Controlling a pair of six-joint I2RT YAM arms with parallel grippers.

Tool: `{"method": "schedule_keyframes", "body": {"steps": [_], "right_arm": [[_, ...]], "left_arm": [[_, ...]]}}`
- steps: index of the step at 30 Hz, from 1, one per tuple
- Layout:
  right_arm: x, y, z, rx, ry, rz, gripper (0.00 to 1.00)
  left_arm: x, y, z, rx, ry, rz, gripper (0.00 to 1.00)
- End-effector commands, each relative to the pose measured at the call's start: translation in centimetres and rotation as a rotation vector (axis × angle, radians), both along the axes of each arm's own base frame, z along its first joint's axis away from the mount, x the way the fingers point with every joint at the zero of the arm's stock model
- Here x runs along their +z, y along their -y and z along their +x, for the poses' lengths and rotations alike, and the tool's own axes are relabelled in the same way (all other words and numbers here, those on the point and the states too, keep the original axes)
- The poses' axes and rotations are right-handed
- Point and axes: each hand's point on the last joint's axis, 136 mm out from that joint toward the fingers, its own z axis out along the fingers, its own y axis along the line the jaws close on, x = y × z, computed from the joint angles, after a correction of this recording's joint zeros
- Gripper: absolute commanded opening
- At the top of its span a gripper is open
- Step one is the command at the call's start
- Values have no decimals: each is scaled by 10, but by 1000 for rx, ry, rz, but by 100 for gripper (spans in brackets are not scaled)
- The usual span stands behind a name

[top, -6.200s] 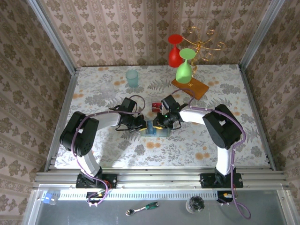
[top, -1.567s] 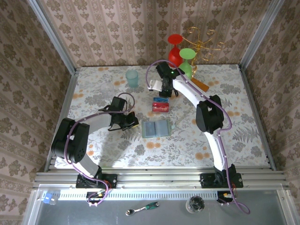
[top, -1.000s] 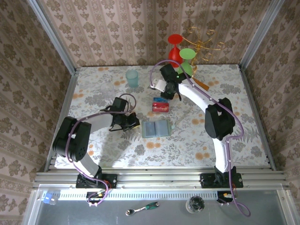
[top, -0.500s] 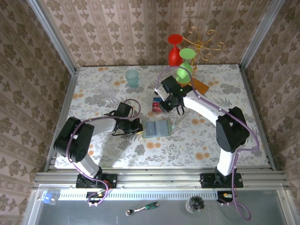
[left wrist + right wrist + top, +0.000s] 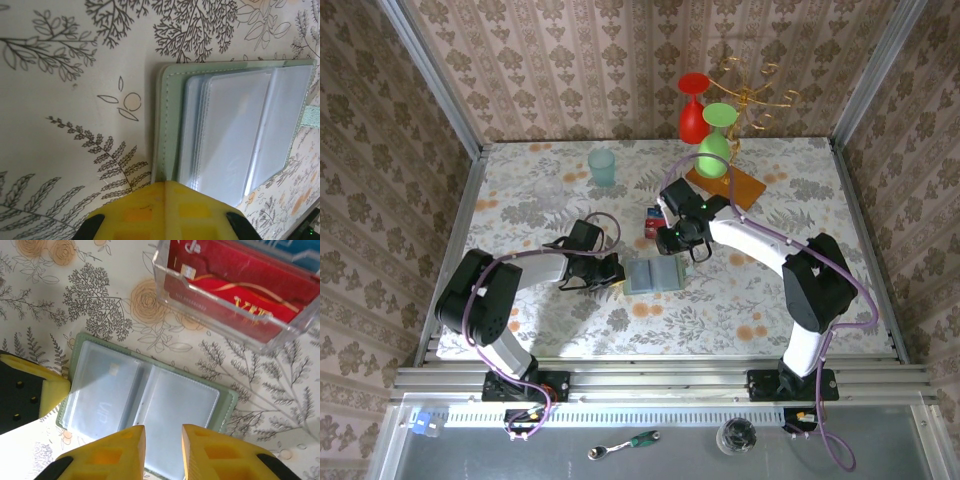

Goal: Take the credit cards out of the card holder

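The card holder [image 5: 145, 405] lies open on the floral bench [image 5: 40, 290], pale sleeves up. The right gripper's [image 5: 163, 432] yellow jaws hover over its far edge, slightly apart. The left gripper [image 5: 56, 386] sits at its left edge. Beyond, a clear tray [image 5: 225, 322] holds a red card [image 5: 235, 282] and a blue card [image 5: 306, 247].

Teal cup [image 5: 603, 167], green glass [image 5: 712, 152], wooden slab [image 5: 742, 189]

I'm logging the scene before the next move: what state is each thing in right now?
card holder: open flat on the table
red card: out of the holder, in the clear box
blue card: in the same box
left gripper: shut, tip at the holder's edge
right gripper: slightly open, empty, over the holder
cup: upright
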Motion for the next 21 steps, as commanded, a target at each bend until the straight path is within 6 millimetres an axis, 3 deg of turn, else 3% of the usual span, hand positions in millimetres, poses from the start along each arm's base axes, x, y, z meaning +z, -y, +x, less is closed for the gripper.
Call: {"method": "schedule_keyframes", "body": {"steps": [1,9,21], "right_arm": [[5,-11,-11,-81,-71,108,27],[-14,-42,-23,-157,-209,328,27],[-27,-51,-21,-181,-270,341,30]], "left_arm": [[-7,-4,0,-20,-6,42,3],[-7,-6,3,-23,0,36,3],[0,-3,13,-29,12,20,3]]}}
